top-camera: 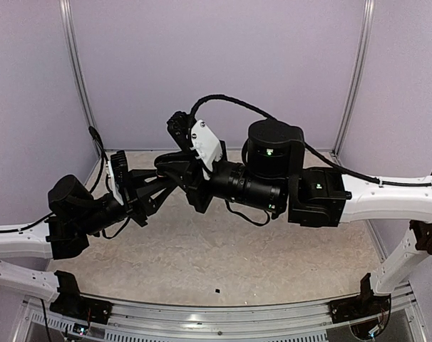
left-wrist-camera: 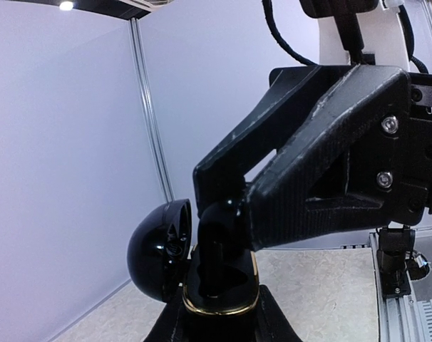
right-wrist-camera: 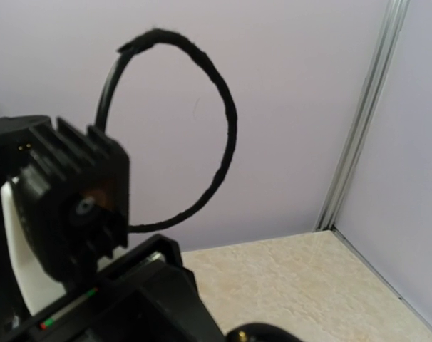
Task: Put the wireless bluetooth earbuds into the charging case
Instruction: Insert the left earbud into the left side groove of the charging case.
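1. The right gripper (left-wrist-camera: 222,214) has its fingers pressed together. At their tips sits something small, glossy and black, which I take for a black earbud (left-wrist-camera: 216,242) pinched between them. It points down into the open mouth of the case.
2. The left gripper (left-wrist-camera: 219,320) is closed around the lower part of the charging case (left-wrist-camera: 234,308). It holds the case in the air, opening upward, well above the table (top-camera: 202,271).
3. The case is black with a gold edge. Its domed lid (left-wrist-camera: 155,256) stands open to one side, just beside the right fingers but apart from them.
4. In the top view the two grippers meet between the arms, and the fingers hide the case there. The right wrist view shows a cable loop (right-wrist-camera: 227,135) and parts of the arms, not the fingertips.
5. I judge the step in hand to be the insertion of this earbud, with the bud at or just inside its socket. I cannot tell whether it is fully seated. I also cannot tell whether another earbud already lies in the case, because the fingers cover the inside.
6. The next move calls for a short, straight push along the socket while the left gripper keeps the case firm. After that the right fingers should part only a little and draw straight back. This way the bud is not pulled out again and the lid is not knocked.
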